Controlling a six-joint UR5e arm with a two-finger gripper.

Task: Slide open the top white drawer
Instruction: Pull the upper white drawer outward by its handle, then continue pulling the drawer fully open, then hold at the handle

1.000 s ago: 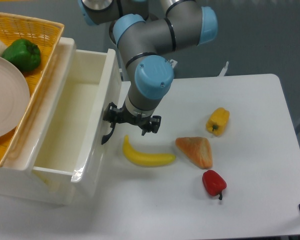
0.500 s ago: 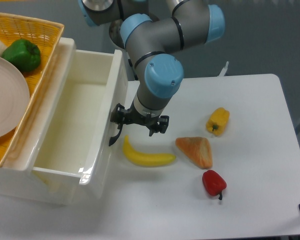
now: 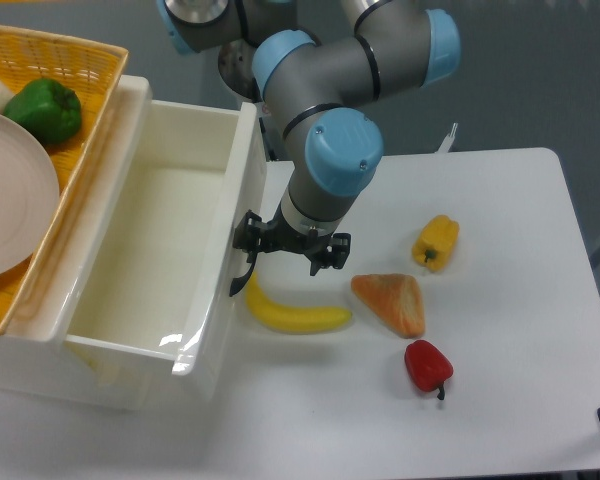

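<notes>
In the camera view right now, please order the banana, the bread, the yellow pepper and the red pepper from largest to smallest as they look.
1. Banana, the longest.
2. Bread.
3 and 4. Yellow pepper and red pepper: they look about the same size, so I will not rank them.

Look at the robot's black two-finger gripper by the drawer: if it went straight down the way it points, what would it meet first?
Probably the yellow plastic banana. The gripper points down at the white table, beside the cream-white top drawer's black handle, and the banana's upper end lies just below it. Depth is unclear; it might reach bare table.
</notes>
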